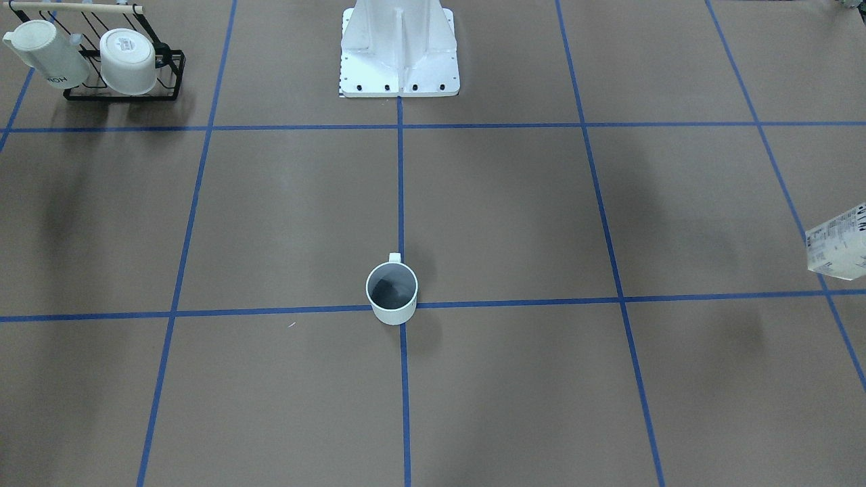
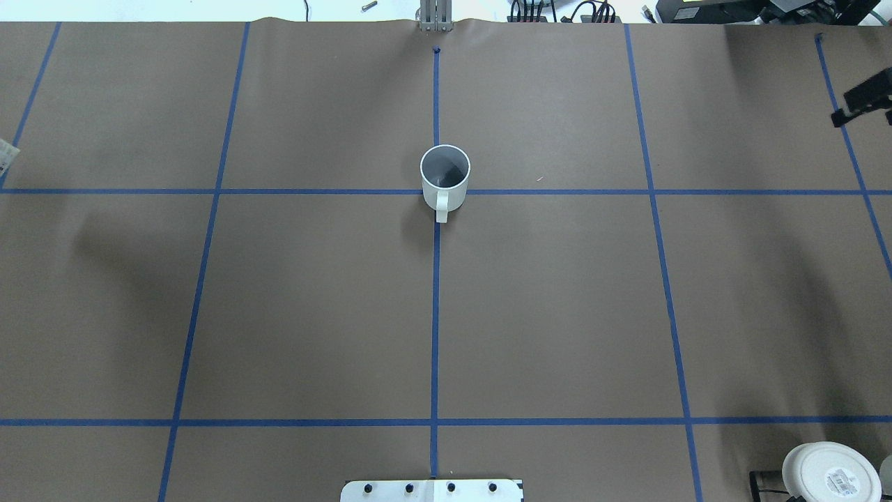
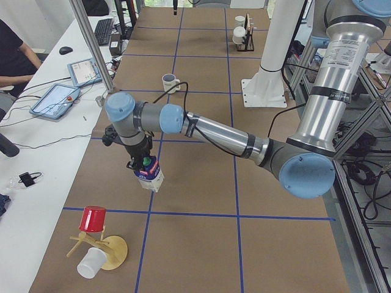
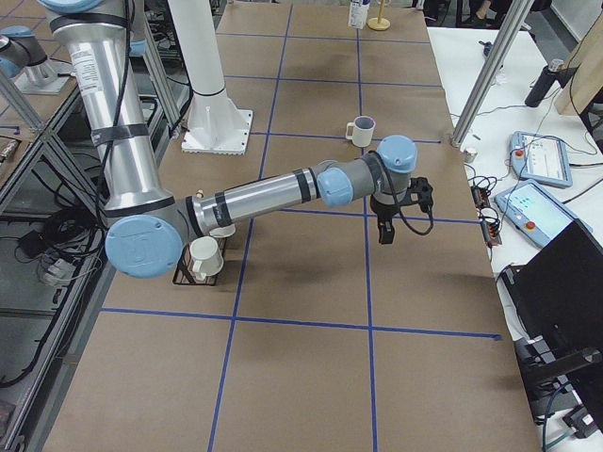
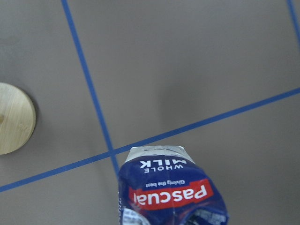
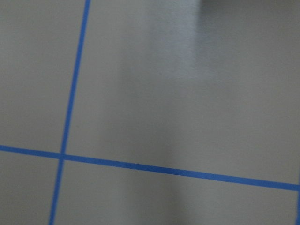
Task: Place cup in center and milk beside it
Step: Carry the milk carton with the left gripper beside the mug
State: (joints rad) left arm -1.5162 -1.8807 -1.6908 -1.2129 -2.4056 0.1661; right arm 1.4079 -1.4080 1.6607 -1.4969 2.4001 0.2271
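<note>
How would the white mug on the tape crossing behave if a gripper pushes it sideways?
The white mug stands upright and looks about as wide as tall, so a low push probably slides it rather than tips it. It looks empty, so it is likely light. A push on its handle, which sticks out to one side, would probably turn it.

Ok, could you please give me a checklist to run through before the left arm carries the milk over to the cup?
1. Cup upright where the blue tape lines cross: ok.
2. Milk hangs above the table under left gripper: ok.
3. Left gripper's hold firm: cannot tell.
4. Nothing stands beside cup: ok.
5. Right gripper far from cup: ok.
</note>
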